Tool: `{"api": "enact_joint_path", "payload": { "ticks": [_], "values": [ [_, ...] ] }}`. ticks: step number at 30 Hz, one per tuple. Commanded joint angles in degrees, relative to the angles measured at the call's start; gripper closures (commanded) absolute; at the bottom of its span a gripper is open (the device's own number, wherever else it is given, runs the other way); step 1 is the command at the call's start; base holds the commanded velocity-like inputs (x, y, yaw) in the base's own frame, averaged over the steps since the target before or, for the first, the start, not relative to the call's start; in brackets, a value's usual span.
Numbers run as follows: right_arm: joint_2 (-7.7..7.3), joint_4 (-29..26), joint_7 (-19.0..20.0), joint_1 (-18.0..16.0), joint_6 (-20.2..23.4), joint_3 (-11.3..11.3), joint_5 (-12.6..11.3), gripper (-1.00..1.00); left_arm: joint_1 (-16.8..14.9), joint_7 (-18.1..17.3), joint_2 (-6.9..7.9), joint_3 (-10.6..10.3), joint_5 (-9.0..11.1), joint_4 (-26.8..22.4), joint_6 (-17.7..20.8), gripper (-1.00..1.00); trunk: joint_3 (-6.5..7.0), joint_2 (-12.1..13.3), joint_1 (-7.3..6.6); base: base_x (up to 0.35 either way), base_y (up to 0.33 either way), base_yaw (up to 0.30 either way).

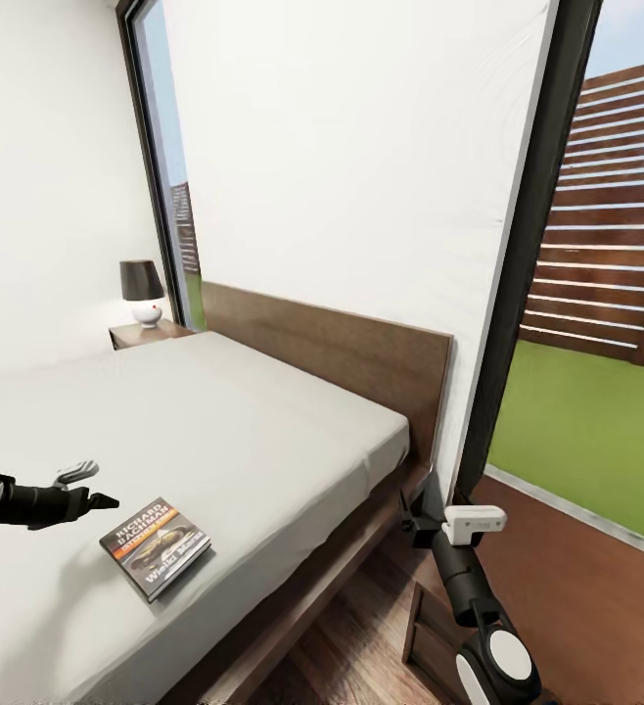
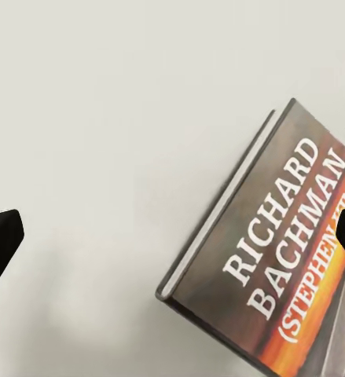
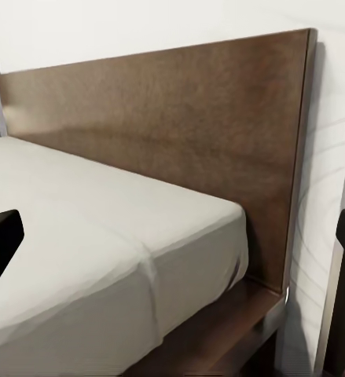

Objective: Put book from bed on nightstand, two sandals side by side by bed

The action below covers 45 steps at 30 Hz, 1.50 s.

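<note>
The book, dark with an orange band and white lettering, lies flat on the bed's grey mattress near its front edge. My left gripper hovers open just left of the book, not touching it. In the left wrist view the book lies toward one side of the wide gap of the gripper. My right gripper is open beside the bed's head corner, facing the headboard. One nightstand stands at the far side of the bed. The sandals are out of view.
A dark-shaded lamp stands on the far nightstand. A second brown wooden cabinet sits on the plank floor under my right arm. A tall dark-framed window showing grass and a fence is at the right.
</note>
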Motion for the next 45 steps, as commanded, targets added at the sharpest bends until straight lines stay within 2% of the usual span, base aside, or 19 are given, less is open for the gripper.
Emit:
{"api": "enact_joint_path", "payload": {
  "ticks": [1, 3, 11, 16, 45],
  "values": [
    [-0.06, 0.02, -0.38, -0.05, -0.24, 0.18, -0.4, -1.0, -0.04, -0.52, -0.05, 0.28, -0.58, -0.05, 0.3, -1.0, -0.24, -0.44, 0.21, 0.0, 0.0, 0.0],
    [-0.05, 0.04, -0.38, -0.05, -0.22, 0.18, -0.4, -1.0, -0.04, -0.52, -0.05, 0.27, -0.58, -0.05, 0.28, -1.0, -0.6, -1.24, 0.65, 0.0, 0.0, 0.0],
    [-0.05, 0.11, -0.38, -0.06, -0.2, 0.18, -0.4, -1.0, -0.04, -0.52, -0.03, 0.25, -0.58, -0.05, 0.24, -1.0, -0.6, -1.24, 0.65, 0.0, 0.0, 0.0],
    [-0.02, 0.15, -0.38, -0.07, -0.19, 0.18, -0.43, -1.0, -0.04, -0.52, -0.01, 0.27, -0.58, -0.05, 0.24, -1.0, -1.58, -2.51, 1.38, 0.0, 0.0, 0.0],
    [-0.02, 0.51, -0.43, -0.13, -0.1, 0.88, -0.4, -1.0, -0.04, -0.46, -0.03, 0.25, -0.58, -1.64, 0.17, -1.0, -1.58, -2.51, 1.38, -0.011, 0.0, 0.0]
  ]
}}
